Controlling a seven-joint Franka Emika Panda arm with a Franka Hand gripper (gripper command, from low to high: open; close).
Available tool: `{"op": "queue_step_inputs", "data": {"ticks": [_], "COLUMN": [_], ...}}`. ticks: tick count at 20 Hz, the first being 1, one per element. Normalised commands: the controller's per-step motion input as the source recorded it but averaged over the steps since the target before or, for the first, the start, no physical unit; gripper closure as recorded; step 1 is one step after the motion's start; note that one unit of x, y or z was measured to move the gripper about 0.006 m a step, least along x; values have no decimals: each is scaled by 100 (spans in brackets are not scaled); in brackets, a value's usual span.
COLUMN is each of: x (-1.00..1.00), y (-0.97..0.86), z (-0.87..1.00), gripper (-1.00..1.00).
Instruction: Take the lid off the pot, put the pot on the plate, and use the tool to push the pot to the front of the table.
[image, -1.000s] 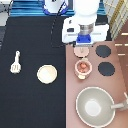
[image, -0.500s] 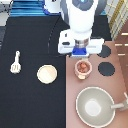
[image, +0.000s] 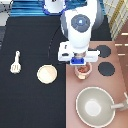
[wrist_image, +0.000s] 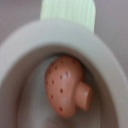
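Observation:
The pot (image: 83, 71), small and pinkish-tan with a reddish inside, sits on the stove counter (image: 120, 85) near its edge with the black table (image: 30, 100). My gripper (image: 80, 62) hangs right over the pot and hides its upper half. In the wrist view, a brown toy mushroom with a short stem lies within a wide round rim (wrist_image: 20, 55). I cannot make out the lid in the exterior view. The cream-yellow plate (image: 47, 74) rests bare on the table, toward the exterior view's left of the pot. The cream-white spatula (image: 16, 62) lies further left.
A large grey sink basin with a tap sits in the counter toward the exterior view's bottom, just below the pot. Two black burners (image: 103, 50) (image: 106, 68) lie to the exterior view's right of the gripper.
The hand has moved toward the exterior view's bottom and now sits over the pot. Pot, plate and spatula have stayed where they were.

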Motion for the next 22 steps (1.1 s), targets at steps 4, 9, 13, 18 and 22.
{"op": "queue_step_inputs", "data": {"ticks": [4, 9, 13, 18, 22], "x": [23, 36, 30, 22, 22], "y": [-6, -12, -9, -6, 0], "z": [-27, -19, -15, -6, 3], "gripper": [-100, -100, 100, 100, 100]}}
